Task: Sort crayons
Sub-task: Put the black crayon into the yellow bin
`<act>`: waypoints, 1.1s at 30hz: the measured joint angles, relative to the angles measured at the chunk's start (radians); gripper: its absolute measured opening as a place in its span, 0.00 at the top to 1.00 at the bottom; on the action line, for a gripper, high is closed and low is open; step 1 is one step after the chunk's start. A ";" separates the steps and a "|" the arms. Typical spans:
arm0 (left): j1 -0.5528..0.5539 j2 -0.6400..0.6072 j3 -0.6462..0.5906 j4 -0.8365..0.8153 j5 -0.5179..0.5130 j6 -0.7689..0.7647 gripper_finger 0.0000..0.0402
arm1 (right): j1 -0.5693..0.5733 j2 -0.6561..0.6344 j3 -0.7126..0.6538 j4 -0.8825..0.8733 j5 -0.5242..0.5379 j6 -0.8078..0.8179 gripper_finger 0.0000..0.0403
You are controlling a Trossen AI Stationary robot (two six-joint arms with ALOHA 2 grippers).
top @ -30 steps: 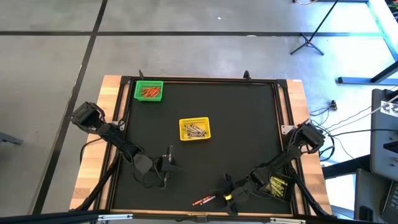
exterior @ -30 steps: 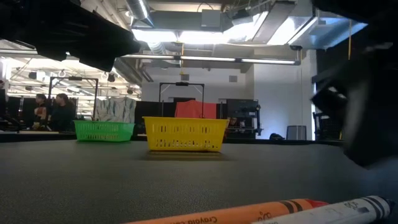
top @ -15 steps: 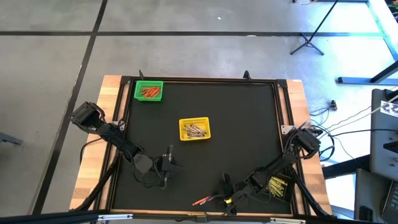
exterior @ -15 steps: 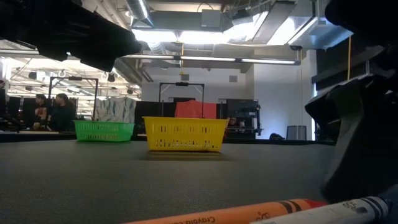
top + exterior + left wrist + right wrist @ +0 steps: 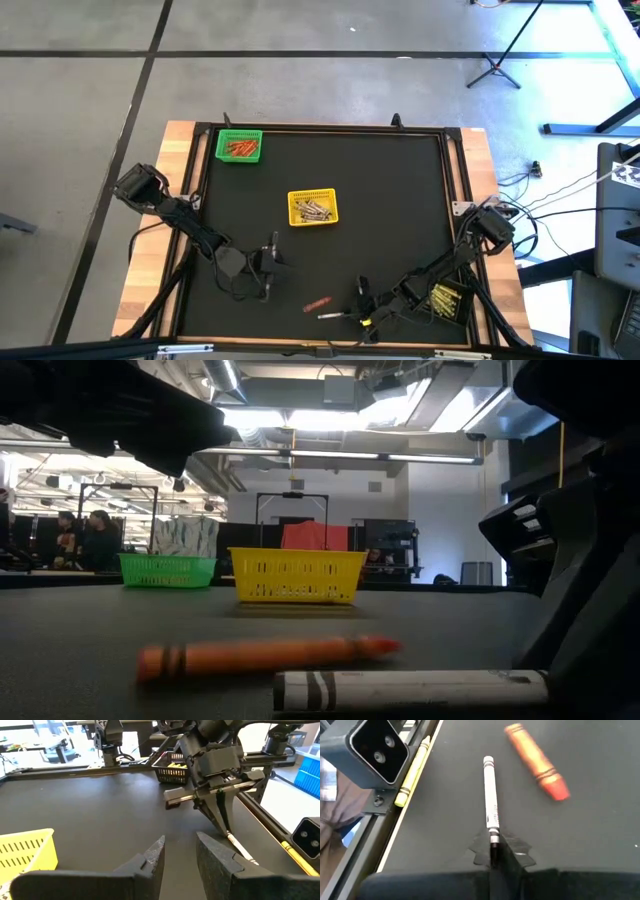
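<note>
The right gripper (image 5: pixel 492 851) is clenched on 1 end of a white crayon (image 5: pixel 490 798) lying on the worktop (image 5: pixel 390 220); an orange crayon (image 5: pixel 536 761) lies just beside, untouched.

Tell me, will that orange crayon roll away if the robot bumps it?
Probably yes. The orange crayon is a round stick lying loose on the flat black mat, so a sideways nudge would likely roll it. It looks stiff, not floppy, and small enough to be light. The right tool is shut on the white crayon beside it, so moving that one might bump it.
</note>
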State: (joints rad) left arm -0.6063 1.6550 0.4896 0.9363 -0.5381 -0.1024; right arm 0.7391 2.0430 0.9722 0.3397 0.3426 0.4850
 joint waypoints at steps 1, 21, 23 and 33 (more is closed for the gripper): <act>0.000 0.000 0.000 0.000 0.000 0.000 0.77 | 0.000 0.000 0.000 -0.001 0.000 0.000 0.96; 0.008 0.000 0.000 -0.102 -0.103 -0.035 0.77 | 0.000 -0.045 -0.006 -0.009 0.033 -0.021 0.96; 0.014 0.000 0.000 -0.151 -0.109 -0.086 0.77 | 0.000 -0.052 -0.006 -0.009 0.041 -0.020 0.96; 0.055 0.000 0.000 -0.505 -0.091 -0.436 0.77 | -0.022 -0.053 -0.005 -0.002 0.058 -0.019 0.97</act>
State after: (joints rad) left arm -0.5514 1.6550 0.4896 0.4316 -0.6292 -0.5385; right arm 0.7169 1.9900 0.9668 0.3374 0.4004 0.4656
